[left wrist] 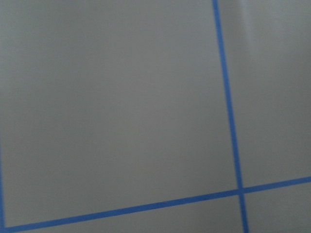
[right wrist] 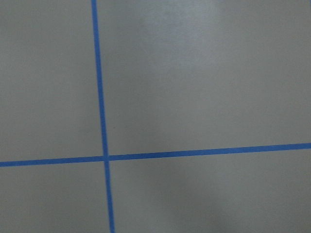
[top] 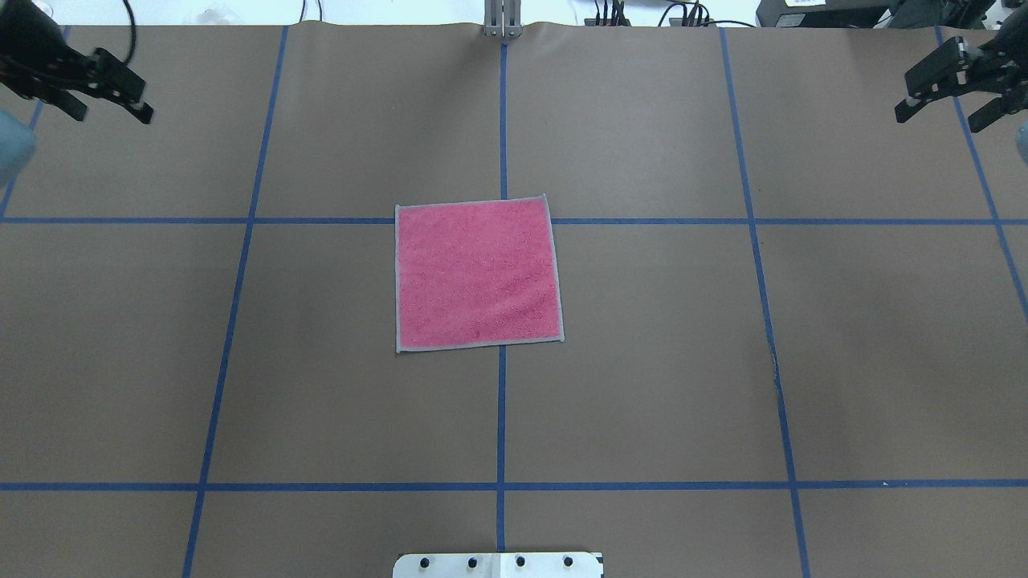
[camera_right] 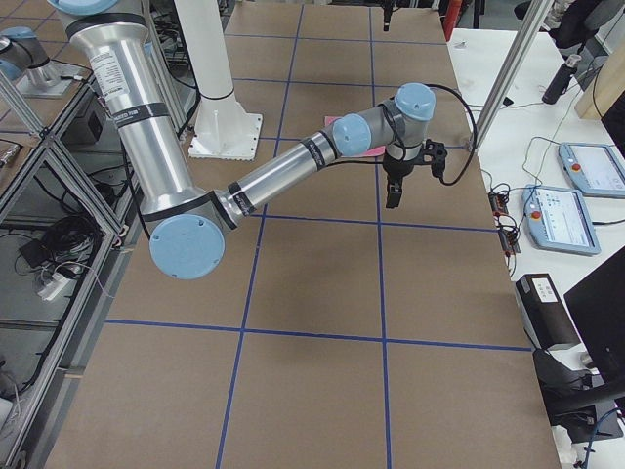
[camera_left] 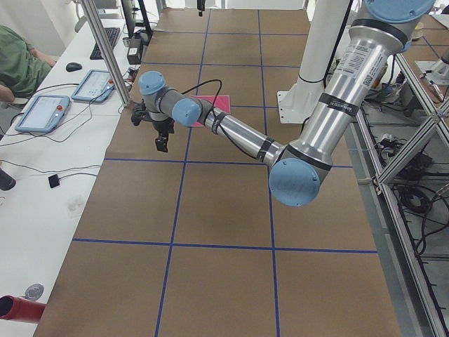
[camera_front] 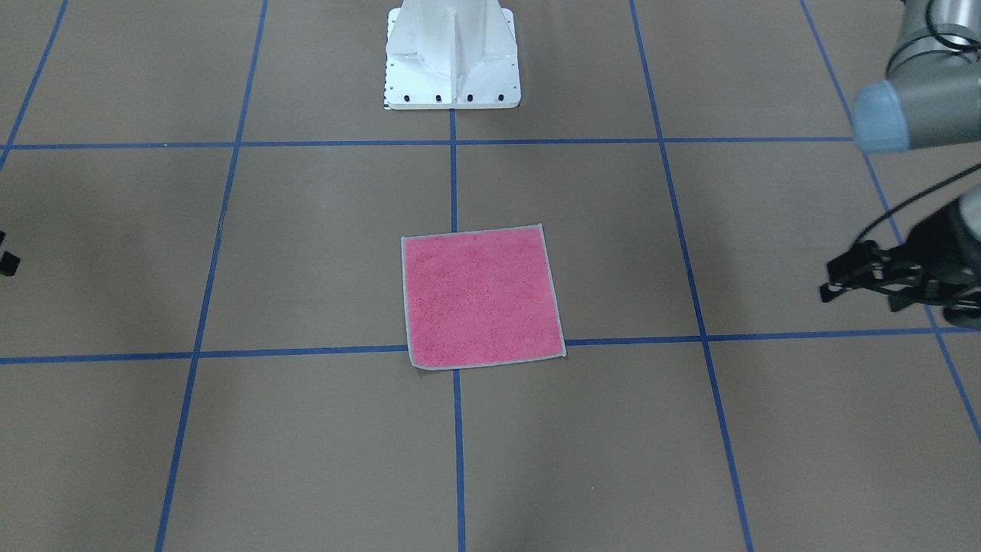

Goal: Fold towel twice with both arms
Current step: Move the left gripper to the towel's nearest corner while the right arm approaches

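The left arm [camera_left: 238, 133] stretched out long and low, the left gripper [top: 115, 112] pointing down, its fingers [top: 120, 80] spread and empty. The right arm [camera_right: 283, 171] reached out likewise, the right gripper [top: 937, 120] also spread, empty.

Right pincer [camera_front: 6, 257] cut off at edge, towel [camera_left: 220, 105] mostly behind left arm [camera_left: 242, 133]

One towel [top: 477, 273] lies on the one tabletop [top: 683, 385], where one white pedestal base [camera_front: 452, 57] also stands. There are two arms, the left arm [camera_left: 351, 77] and the right arm [camera_right: 127, 88]. Each carries one end effector, the left end effector [top: 115, 117] and the right end effector [top: 938, 123], making two. The side bench holds two tablets [camera_left: 42, 112], with one person [camera_left: 21, 63] seated there.
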